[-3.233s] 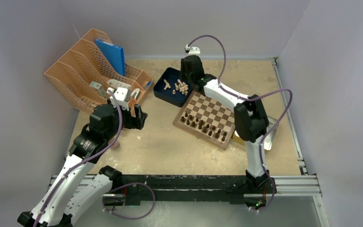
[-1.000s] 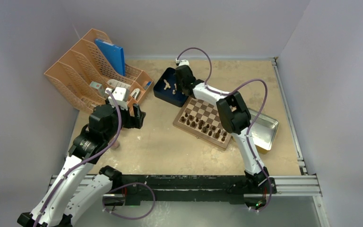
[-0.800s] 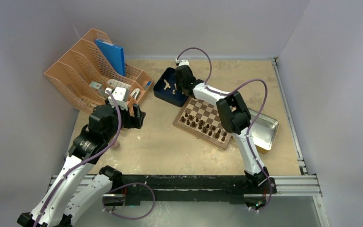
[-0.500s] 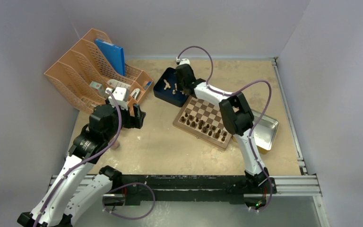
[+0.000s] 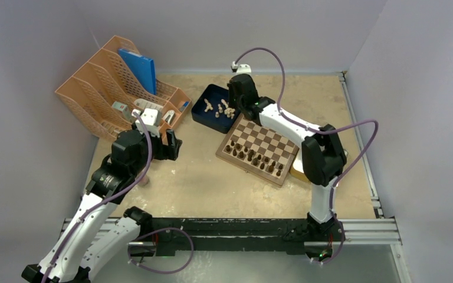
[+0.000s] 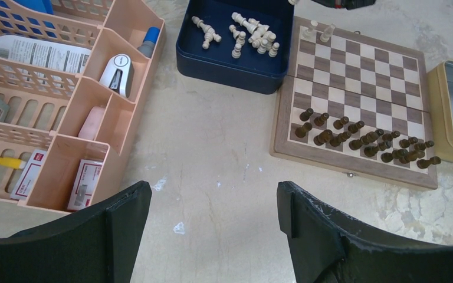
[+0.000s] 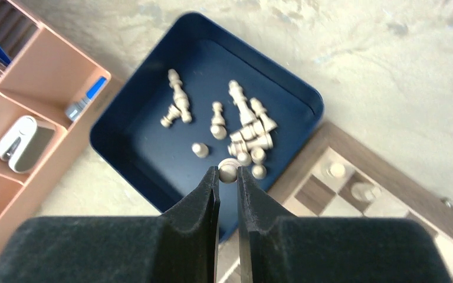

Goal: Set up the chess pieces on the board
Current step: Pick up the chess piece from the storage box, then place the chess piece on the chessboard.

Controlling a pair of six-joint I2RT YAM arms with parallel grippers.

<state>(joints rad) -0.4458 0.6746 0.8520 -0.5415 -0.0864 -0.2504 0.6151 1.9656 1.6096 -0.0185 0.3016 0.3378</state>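
The orange desk organizer (image 6: 130,32) is sitting at the far left of the bench (image 6: 212,147), and a silver stapler (image 6: 117,73) is lying in one of its compartments. Just to its right, the left gripper (image 6: 212,200) is hovering above bare bench with its jaws spread wide and nothing between them.

Further right, the dark blue tray (image 6: 230,73) is resting against the far left corner of the board (image 6: 360,76). Most of the cream chess pieces (image 6: 253,35) are lying loose inside this tray, some tipped on their sides, bunched toward the side nearest the board.

The right gripper (image 7: 227,174) is hanging over the tray's near right part, above that cluster. Its fingers are pressing close together and pinching one cream piece (image 7: 229,168) at their tips; the piece's rounded top is showing between them. It is clear of the tray floor.

On the board, two pale pieces (image 6: 319,29) are standing upright on neighbouring squares of the far left corner, just beside the tray. The dark brown pieces (image 6: 360,135) are crowding the two rows along the near edge, and the squares between are lying bare.

At the far right, the metal tray (image 6: 442,112) is sitting just beside the board's right edge, and in the overhead view the right arm is covering most of it.
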